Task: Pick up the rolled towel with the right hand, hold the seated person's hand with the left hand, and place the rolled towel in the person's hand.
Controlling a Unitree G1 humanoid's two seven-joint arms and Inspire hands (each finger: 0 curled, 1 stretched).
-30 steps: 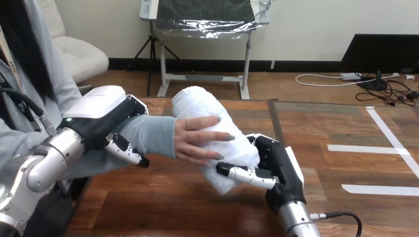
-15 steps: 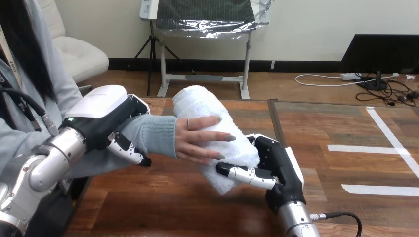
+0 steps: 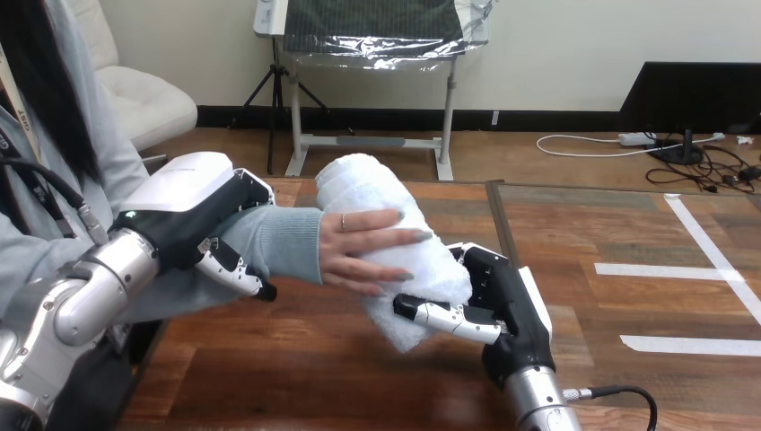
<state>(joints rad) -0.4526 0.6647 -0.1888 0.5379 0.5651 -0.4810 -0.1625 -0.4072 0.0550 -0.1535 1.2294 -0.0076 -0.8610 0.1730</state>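
**Head view: items as we find them.**

**Item 1.** Rolled towel (image 3: 441,266): white and thick, set on a slant over the wooden table (image 3: 296,377). Its far end is raised toward the view's left, and its near end sits lower and toward the right. We place it at the table's middle, between the two robot hands. We cannot tell whether its lower end rests on the boards.

**Item 2.** Right hand (image 3: 504,301): rises from the bottom edge on a silver forearm, with its black palm turned toward the towel's lower end. Its thumb (image 3: 444,317) lies across the front of that end, touching the cloth. Its fingers pass behind the roll (where we lose sight of them). We enter this hand as clasped on the rolled towel.

**Item 3.** Person's hand (image 3: 359,253): reaches in from the view's left, out of a grey-blue sleeve (image 3: 278,244). It lies palm down on the towel's middle, with its fingers laid long across the roll toward the right and touching it. We note that this hand and the right hand are both on the towel.

**Item 4.** Left hand (image 3: 184,202): at the view's left, white back shell uppermost, set over the sleeved forearm just behind the cuff. Its fingers (image 3: 235,272) curl down and under the sleeve. We enter this hand as closed round the person's forearm.

**Item 5.** White tape strips (image 3: 669,270): flat on the table's right part, well apart from the towel and from both robot hands.
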